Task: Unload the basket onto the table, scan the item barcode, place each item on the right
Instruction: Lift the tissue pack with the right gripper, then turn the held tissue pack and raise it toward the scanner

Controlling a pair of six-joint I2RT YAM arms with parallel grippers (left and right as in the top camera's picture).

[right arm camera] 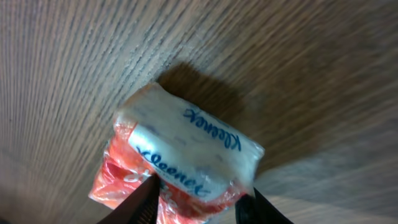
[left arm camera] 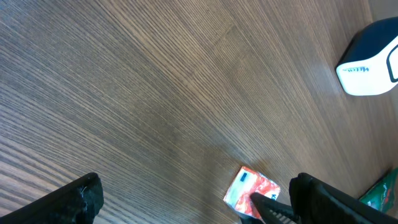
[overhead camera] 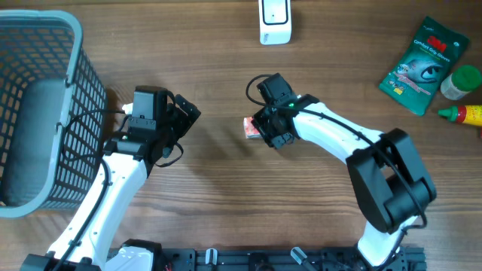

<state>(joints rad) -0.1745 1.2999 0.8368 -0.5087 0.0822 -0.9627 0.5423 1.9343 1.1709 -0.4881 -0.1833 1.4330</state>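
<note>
The item is a small Kleenex tissue pack (overhead camera: 251,128), white and orange-red in clear wrap, lying mid-table. My right gripper (overhead camera: 265,132) has come at it from the right. In the right wrist view the pack (right arm camera: 186,155) fills the space between the jaws, and my right gripper (right arm camera: 198,196) is closing on it, not yet shut. A white barcode scanner (overhead camera: 275,21) stands at the table's far edge. Left of the pack, my left gripper (overhead camera: 184,120) hangs open over bare wood. Its own view shows the left gripper (left arm camera: 199,202) empty, the pack (left arm camera: 252,193) and the scanner (left arm camera: 370,59).
A grey mesh basket (overhead camera: 83,83) takes up the far left corner. At the right edge lie a green pouch (overhead camera: 422,66), a green-capped bottle (overhead camera: 461,81) and a red and yellow bottle (overhead camera: 467,114).
</note>
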